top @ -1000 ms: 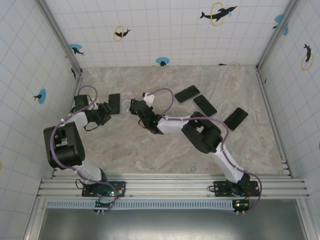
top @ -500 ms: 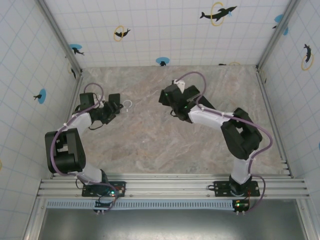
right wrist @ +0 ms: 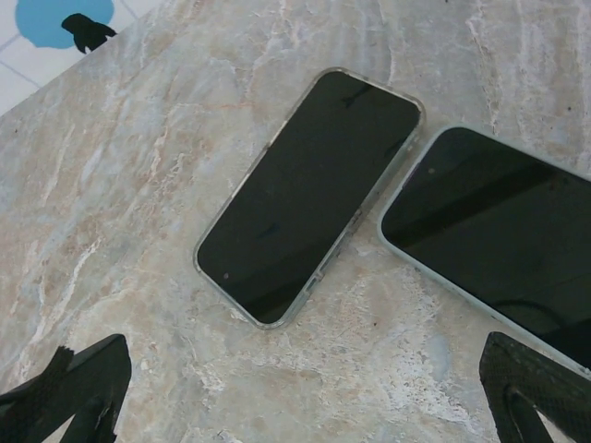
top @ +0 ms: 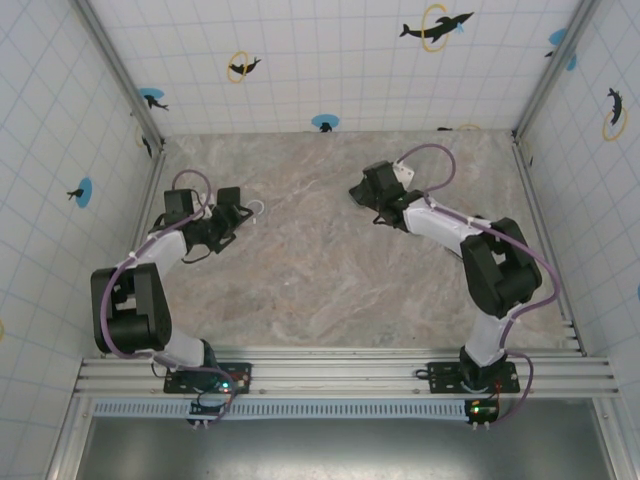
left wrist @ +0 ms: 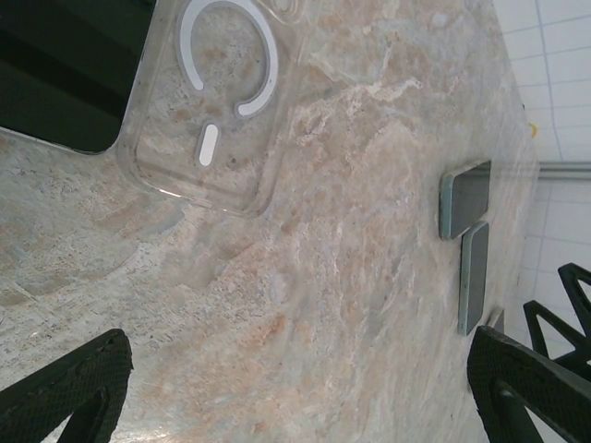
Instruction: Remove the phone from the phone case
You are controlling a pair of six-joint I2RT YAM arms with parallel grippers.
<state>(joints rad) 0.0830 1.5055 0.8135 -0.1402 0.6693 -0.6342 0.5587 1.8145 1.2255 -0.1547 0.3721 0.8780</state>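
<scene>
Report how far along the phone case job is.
Done: one empty case lies beside a bare dark phone. In hand: nothing; the left tool and right tool both stand open, the right above a cased phone. Left: that phone needs taking out of its clear shell. Its neighbour is cropped, so I cannot tell about it.

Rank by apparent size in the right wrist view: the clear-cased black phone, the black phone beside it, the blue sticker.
1-2. Black phone in clear case and pale-rimmed black phone: look alike; the second is cut off by the frame, so unranked.
3. Round blue sticker, clearly smallest.
</scene>
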